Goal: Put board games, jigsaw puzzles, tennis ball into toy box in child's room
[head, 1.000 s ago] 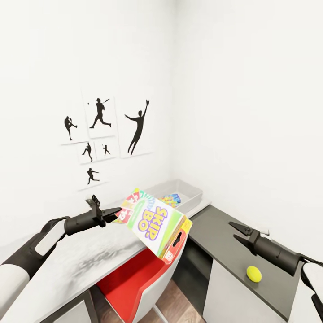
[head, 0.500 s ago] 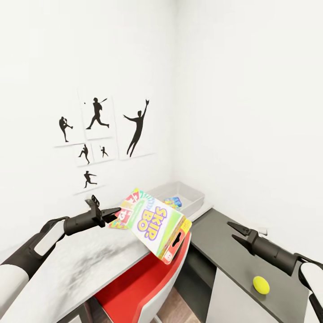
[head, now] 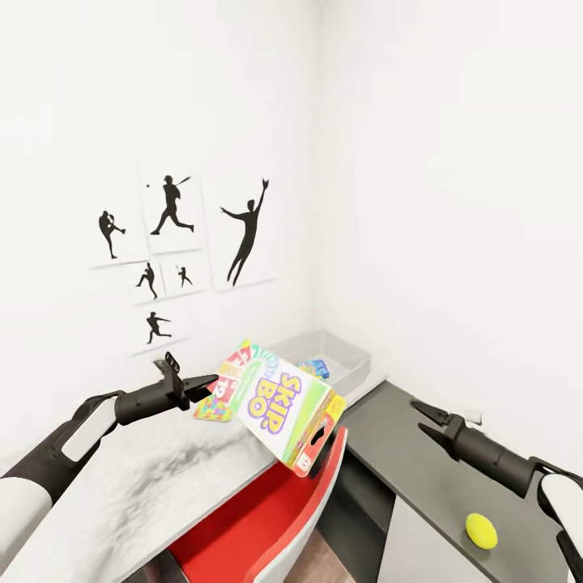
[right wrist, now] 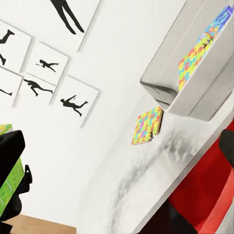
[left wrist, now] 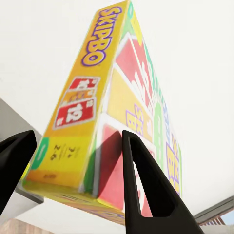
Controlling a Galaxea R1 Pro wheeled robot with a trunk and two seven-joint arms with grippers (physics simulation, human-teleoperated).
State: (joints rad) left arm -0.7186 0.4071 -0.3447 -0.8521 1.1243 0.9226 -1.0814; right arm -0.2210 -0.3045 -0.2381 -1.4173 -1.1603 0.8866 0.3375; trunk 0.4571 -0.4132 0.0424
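Fingers point(left wrist: 141, 175) of the left gripper point(head: 204, 383) pinch the Skip-Bo box point(head: 279, 402) by one end, holding it tilted above the tabletop point(head: 146, 478) so it can travel to the toy box point(head: 332, 354) at one o'clock. One jigsaw puzzle point(head: 212, 409) lies on the tabletop just beneath the box. Spread and empty, the right gripper point(head: 427, 419) hovers over the dark cabinet point(head: 413, 470), with the tennis ball point(head: 481, 530) at its five o'clock.

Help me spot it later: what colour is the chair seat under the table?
Red chair seat, clearest in the head view.

One Skip-Bo board game point(head: 279, 402). Two jigsaw puzzles: one point(right wrist: 147, 126) on the bench beside the toy box point(head: 350, 350), one point(right wrist: 195, 62) inside it. A blue-teal box point(head: 318, 367) lies in it too. One tennis ball point(head: 481, 530). Six athlete silhouette pictures point(head: 172, 206). One red chair point(head: 267, 518). Two tools, left point(head: 212, 379) and right point(head: 421, 417).
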